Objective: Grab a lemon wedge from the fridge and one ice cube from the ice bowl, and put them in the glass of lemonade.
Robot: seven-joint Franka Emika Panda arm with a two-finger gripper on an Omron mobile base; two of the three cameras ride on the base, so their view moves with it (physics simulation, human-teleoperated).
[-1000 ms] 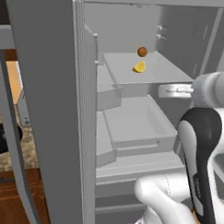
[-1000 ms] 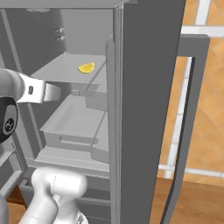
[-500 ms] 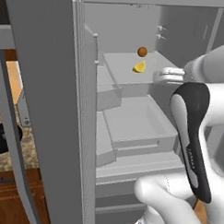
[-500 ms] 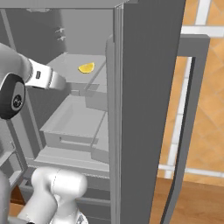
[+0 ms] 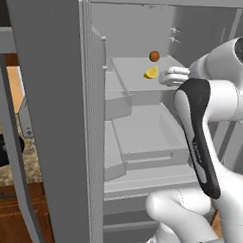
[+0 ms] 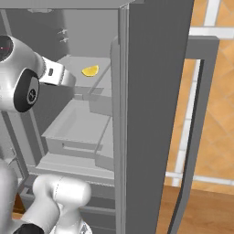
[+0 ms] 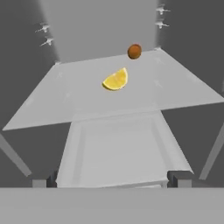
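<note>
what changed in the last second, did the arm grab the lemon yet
No grab yet. The open gripper has moved up and in toward the fridge shelf, closing on the lemon wedge. The wedge and the small orange ball lie where they were.

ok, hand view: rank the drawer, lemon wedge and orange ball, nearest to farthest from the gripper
From the gripper, open:
1. drawer, directly ahead, just below the shelf.
2. lemon wedge, mid-shelf, slightly left of the ball.
3. orange ball, at the shelf's back edge.
</note>
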